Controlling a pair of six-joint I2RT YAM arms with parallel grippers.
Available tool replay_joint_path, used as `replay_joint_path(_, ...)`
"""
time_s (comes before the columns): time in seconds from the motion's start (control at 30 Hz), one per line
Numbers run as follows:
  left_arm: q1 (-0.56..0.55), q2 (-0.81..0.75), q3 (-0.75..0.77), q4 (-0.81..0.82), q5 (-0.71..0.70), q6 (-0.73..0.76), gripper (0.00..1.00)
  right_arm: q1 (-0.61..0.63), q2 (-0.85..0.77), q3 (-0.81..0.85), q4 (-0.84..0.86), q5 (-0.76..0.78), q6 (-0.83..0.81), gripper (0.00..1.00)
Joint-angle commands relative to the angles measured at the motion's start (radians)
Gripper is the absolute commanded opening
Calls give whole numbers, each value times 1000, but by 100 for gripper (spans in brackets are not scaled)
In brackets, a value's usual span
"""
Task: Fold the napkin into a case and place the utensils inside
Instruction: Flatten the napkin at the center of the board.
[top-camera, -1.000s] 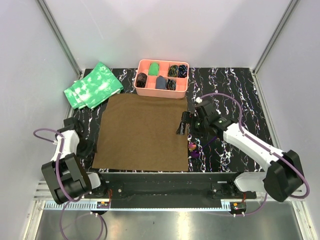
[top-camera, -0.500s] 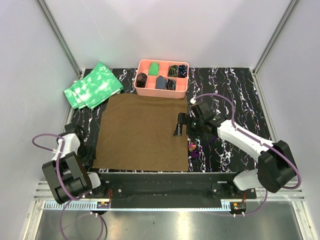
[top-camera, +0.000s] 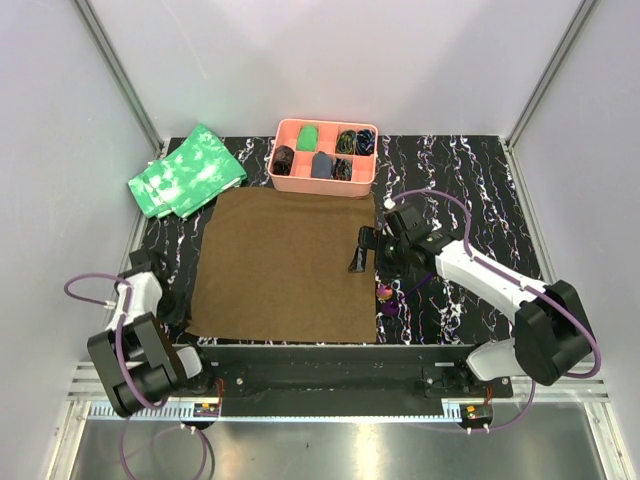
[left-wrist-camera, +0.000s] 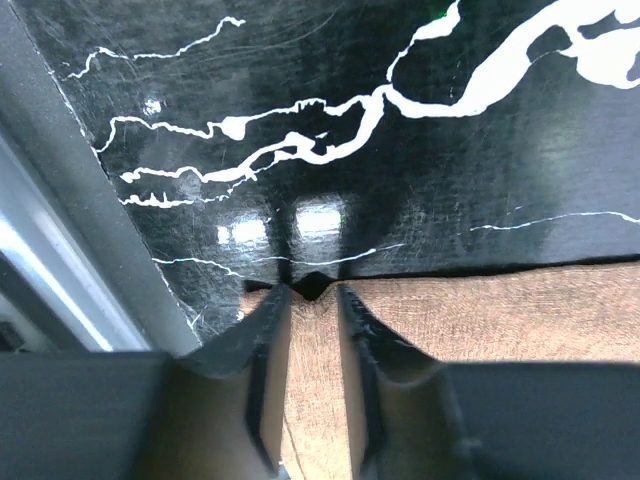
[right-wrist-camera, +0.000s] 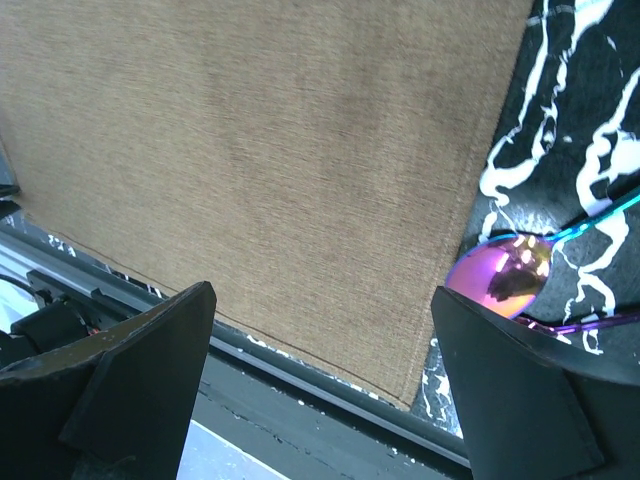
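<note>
Left gripper (left-wrist-camera: 310, 293), narrower than before, astride edge of woven brown napkin (top-camera: 285, 265)

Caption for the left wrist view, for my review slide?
Left fingers, narrowly apart, straddle an edge of the brown napkin on the black marbled table.

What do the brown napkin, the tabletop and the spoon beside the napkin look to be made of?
Napkin: woven cloth, matte; a fine thread grain shows across it.
Tabletop: hard and glossy, black with white veining; marble-look, perhaps a printed sheet, and it mirrors the lights.
Spoon: smooth, shiny bowl with a purple-gold sheen; coated plastic or metal, the look leaves it open.
</note>
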Motion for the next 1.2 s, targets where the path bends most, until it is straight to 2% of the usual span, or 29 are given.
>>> replay_joint_path(0.0, 6, -18, -89, 148, 59, -40, 17, -6, -23, -11, 22, -3, 20, 100)
replay_joint_path(0.13, 5, -35, -86, 145, 56, -26, 0, -6, -11, -27, 23, -17, 25, 100)
replay_joint_path(0.27, 6, -92, -57, 111, 67, -20, 0, -6, -15, -77, 23, -44, 47, 98)
replay_joint_path(0.43, 5, -155, -11, 58, 117, 28, 0, 23, -87, -174, 36, -43, 126, 89)
replay_joint_path(0.63, 5, -264, -14, -10, 84, 44, 0, 51, -155, -220, -27, 31, 160, 89)
replay_joint_path(0.67, 6, -283, 1, -37, 52, 54, 3, 51, -161, -216, -47, 54, 153, 89)
replay_joint_path(0.7, 6, -293, 14, -63, 36, 51, 22, 51, -165, -212, -47, 62, 150, 90)
replay_joint_path(0.8, 5, -308, 70, -135, 21, 73, 41, 51, -144, -190, -6, 53, 163, 89)
replay_joint_path(0.87, 5, -293, 115, -163, 20, 104, 34, 49, -95, -160, 34, 32, 147, 89)
replay_joint_path(0.9, -5, -296, 122, -159, 33, 109, 26, 51, -74, -139, 36, 28, 123, 88)
replay_joint_path(0.97, -31, -282, 121, -153, 75, 109, 25, 51, -2, -75, 39, -1, 98, 86)
replay_joint_path(1.03, -73, -241, 109, -119, 103, 106, 31, 51, 54, -41, 69, -44, 80, 83)
replay_joint_path(1.07, -141, -223, 101, -89, 135, 104, 32, 54, 72, -31, 104, -52, 78, 82)
replay_joint_path(1.17, -265, -95, 112, -6, 175, 69, 26, 55, 167, 11, 161, -89, 61, 69)
